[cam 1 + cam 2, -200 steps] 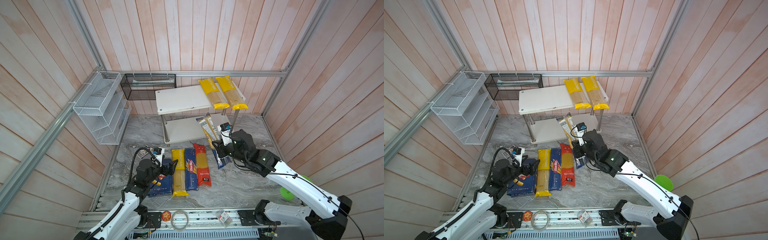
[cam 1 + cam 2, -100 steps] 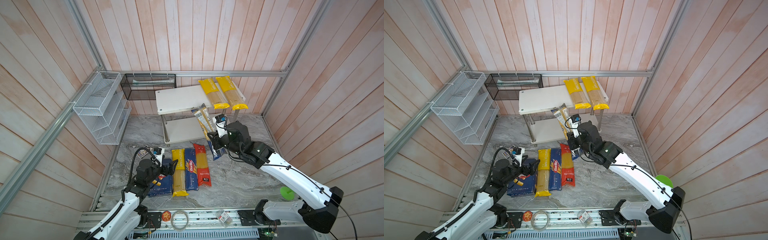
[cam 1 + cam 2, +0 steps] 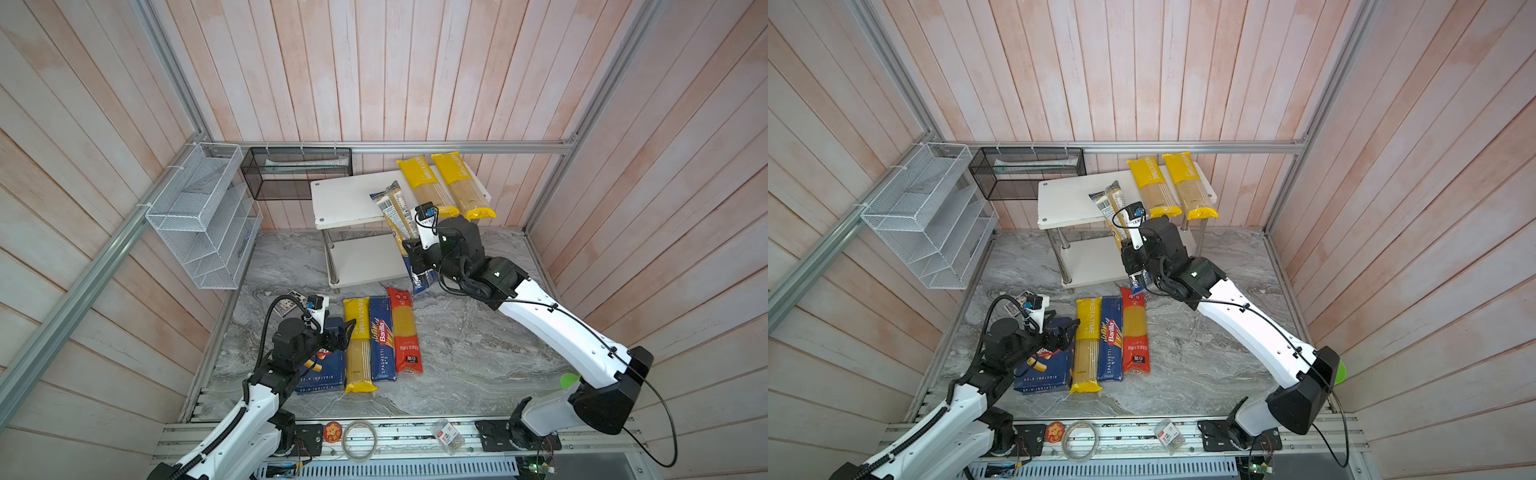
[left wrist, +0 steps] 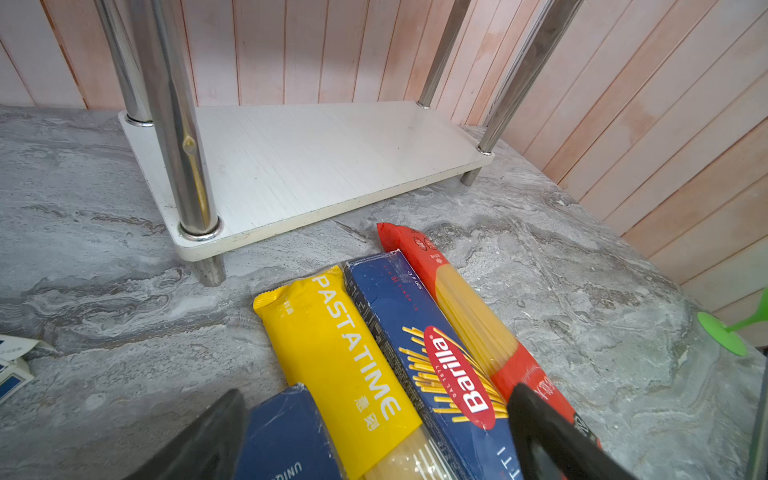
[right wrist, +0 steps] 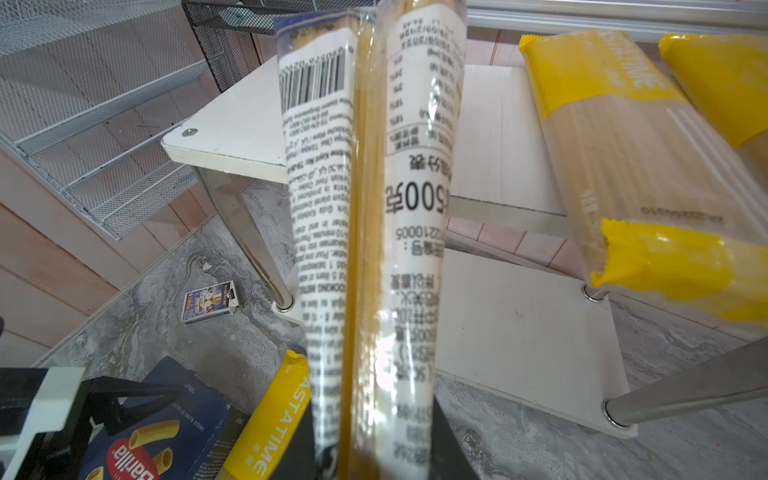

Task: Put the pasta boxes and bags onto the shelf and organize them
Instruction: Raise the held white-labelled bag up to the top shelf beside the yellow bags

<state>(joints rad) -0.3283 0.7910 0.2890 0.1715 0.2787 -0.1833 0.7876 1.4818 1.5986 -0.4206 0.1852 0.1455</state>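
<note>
We have lifted the blue-ended bag up to the shelf top board, with the right gripper clamped low on it. If it swings, it may knock the 2 yellow bags to its right. The left gripper gapes empty.

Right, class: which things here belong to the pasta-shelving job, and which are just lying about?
Job: shelf, shelved yellow bags, held white-label bag, floor yellow bag, spaghetti box, red bag, rigatoni box.
Lying about: wire rack, black basket, card pack, clear ring.
</note>
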